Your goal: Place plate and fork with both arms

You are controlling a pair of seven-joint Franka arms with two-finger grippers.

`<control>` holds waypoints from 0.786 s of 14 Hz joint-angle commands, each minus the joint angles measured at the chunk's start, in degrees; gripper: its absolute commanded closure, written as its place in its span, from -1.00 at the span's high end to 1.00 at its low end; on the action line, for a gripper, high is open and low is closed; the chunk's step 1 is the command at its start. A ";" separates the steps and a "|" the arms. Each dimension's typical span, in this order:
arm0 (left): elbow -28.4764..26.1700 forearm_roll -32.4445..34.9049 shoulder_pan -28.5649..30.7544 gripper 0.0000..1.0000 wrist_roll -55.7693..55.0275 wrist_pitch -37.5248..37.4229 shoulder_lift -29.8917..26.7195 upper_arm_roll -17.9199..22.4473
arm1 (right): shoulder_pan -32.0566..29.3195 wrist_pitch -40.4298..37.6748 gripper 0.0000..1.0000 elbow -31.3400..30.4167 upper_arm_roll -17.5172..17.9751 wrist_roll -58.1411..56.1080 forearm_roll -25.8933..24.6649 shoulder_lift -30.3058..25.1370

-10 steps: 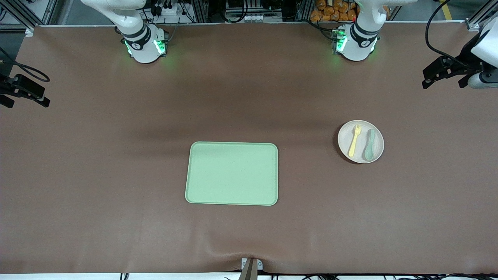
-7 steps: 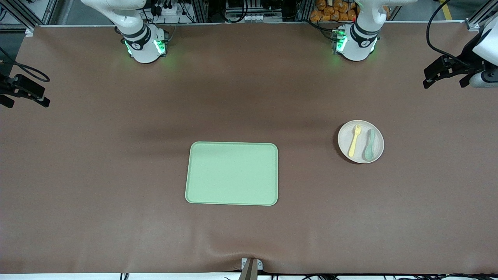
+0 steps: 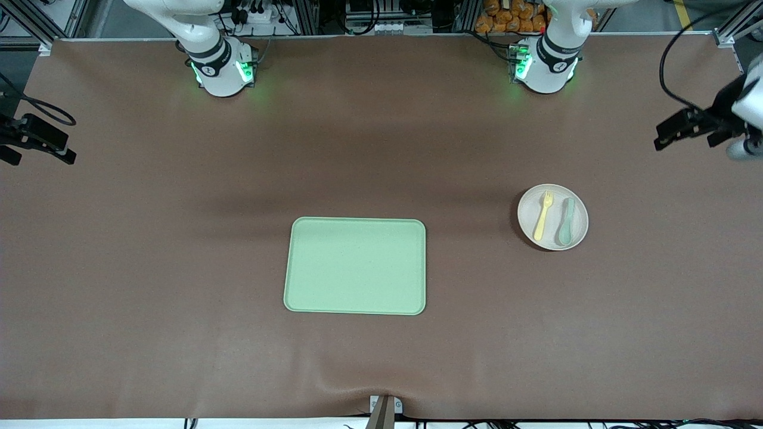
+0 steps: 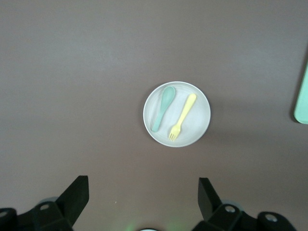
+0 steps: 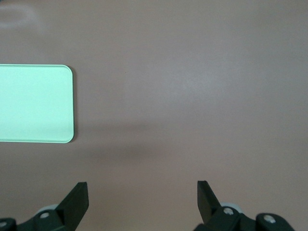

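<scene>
Toward the left arm's end of the bench: plate (image 3: pixel 552 217) carrying fork (image 3: pixel 542 215) and spoon (image 3: pixel 566 221) | left end effector (image 4: pixel 143 195) wide open, empty, high over bare bench | right end effector (image 5: pixel 143 195) wide open, empty, waiting | descend squarely, pinch plate rim, keep level.

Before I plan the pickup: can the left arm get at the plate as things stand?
Probably yes. The left gripper is open above bare table, and the plate lies in plain view with nothing over it. Only the fork and spoon lie on it; its rim is free.
</scene>
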 commanded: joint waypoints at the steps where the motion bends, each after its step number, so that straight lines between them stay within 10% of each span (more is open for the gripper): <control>1: -7.90 -3.75 5.70 1.00 8.77 9.79 1.35 -0.31 | -0.95 -0.35 1.00 -0.08 0.62 0.00 -0.31 -0.33; 11: -28.93 -9.46 8.18 0.93 21.79 39.79 11.45 -0.48 | -1.03 -0.35 1.00 -0.17 0.62 0.00 -0.31 -0.16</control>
